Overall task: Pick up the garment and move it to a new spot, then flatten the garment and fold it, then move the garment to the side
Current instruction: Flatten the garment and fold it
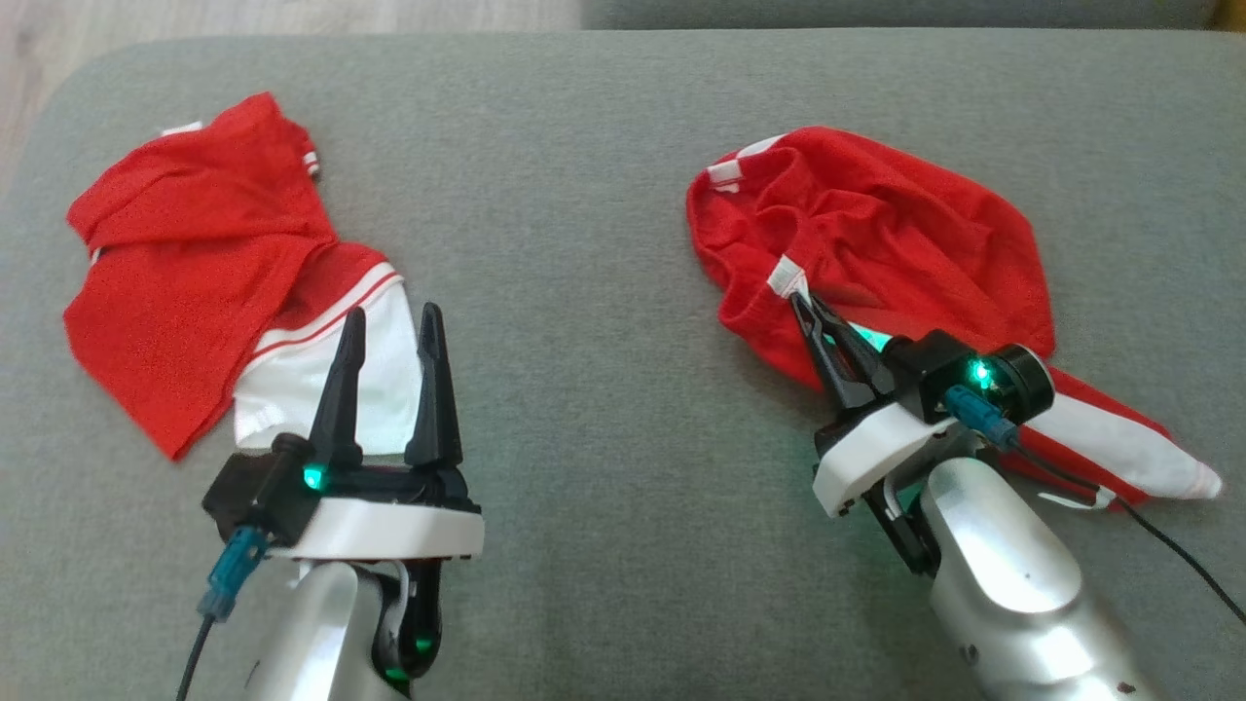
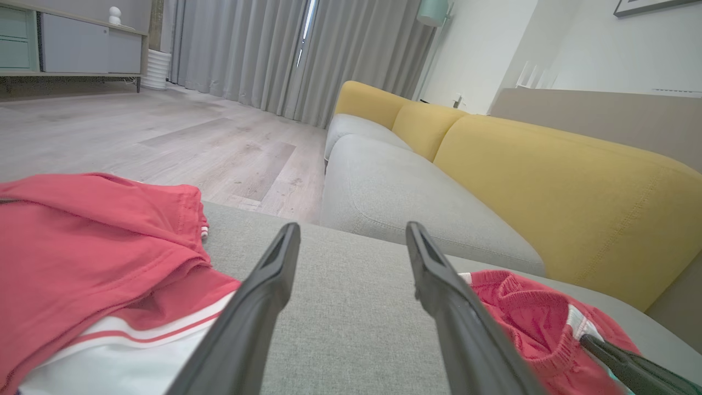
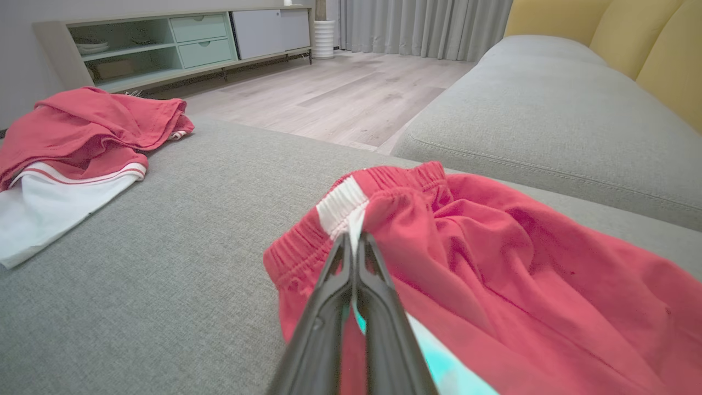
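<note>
Head view. On grey cushion (image 1: pixel 604 195): two garments, well apart. Black cable (image 1: pixel 1168 545) trailing beside right arm. Left garment (image 1: pixel 185 263): red with white panel, crumpled, white part overlapped by left tool (image 1: pixel 391 316), spread wide, empty. Right garment (image 1: pixel 896 234): red, bunched, elastic waistband, pinched by right tool (image 1: pixel 800 300).

Left wrist view. Beyond wide fingers: second grey seat (image 2: pixel 395 186), yellow sofa backs (image 2: pixel 548 181), wood floor (image 2: pixel 164 126), curtains (image 2: pixel 247 49).

Right wrist view. Fingers clamped together on waistband's white stripe. Cabinet (image 3: pixel 164 44) beyond floor.

Count: two garments, two tools.
</note>
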`<state>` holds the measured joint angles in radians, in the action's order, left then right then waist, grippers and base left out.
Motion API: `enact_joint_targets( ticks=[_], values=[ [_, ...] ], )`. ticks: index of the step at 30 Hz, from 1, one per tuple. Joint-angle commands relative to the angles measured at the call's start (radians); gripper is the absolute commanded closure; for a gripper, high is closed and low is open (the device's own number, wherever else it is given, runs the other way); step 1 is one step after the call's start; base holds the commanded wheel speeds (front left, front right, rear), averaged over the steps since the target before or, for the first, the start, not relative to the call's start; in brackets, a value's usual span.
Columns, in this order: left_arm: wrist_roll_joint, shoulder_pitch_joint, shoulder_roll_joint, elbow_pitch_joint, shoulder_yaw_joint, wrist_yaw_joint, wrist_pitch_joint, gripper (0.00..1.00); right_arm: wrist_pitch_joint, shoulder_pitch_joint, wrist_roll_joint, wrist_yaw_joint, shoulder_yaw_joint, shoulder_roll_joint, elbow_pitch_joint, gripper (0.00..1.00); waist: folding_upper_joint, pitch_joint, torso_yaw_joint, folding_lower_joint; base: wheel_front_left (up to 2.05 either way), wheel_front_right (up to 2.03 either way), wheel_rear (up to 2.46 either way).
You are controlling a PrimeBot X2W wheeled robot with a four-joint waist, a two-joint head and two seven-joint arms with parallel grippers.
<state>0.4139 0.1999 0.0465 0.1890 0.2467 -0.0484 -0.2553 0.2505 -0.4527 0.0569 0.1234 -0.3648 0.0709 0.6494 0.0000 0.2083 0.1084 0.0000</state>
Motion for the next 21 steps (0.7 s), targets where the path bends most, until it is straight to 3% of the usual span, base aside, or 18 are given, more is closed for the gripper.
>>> enact_joint_targets(
  ticks=[1, 9, 21],
  values=[
    [-0.006, 0.034, 0.004, -0.026, -0.037, -0.003, -0.006, 0.00, 0.011, 0.001, 0.006, 0.007, -0.016, -0.019, -0.030, 0.00, 0.0000, -0.004, -0.014, 0.0000, 0.00, 0.00, 0.00],
    [-0.028, 0.040, 0.004, -0.020, -0.054, -0.018, -0.006, 0.00, 0.011, 0.031, 0.041, 0.007, 0.049, -0.020, -0.114, 0.00, 0.0000, -0.021, -0.087, 0.0000, 0.00, 0.00, 0.00],
    [-0.061, 0.059, 0.004, -0.002, -0.073, -0.053, -0.006, 0.00, 0.011, 0.262, 0.047, 0.007, 0.293, -0.020, -0.371, 0.00, 0.0000, -0.054, -0.246, 0.0000, 0.00, 0.00, 0.00]
  ],
)
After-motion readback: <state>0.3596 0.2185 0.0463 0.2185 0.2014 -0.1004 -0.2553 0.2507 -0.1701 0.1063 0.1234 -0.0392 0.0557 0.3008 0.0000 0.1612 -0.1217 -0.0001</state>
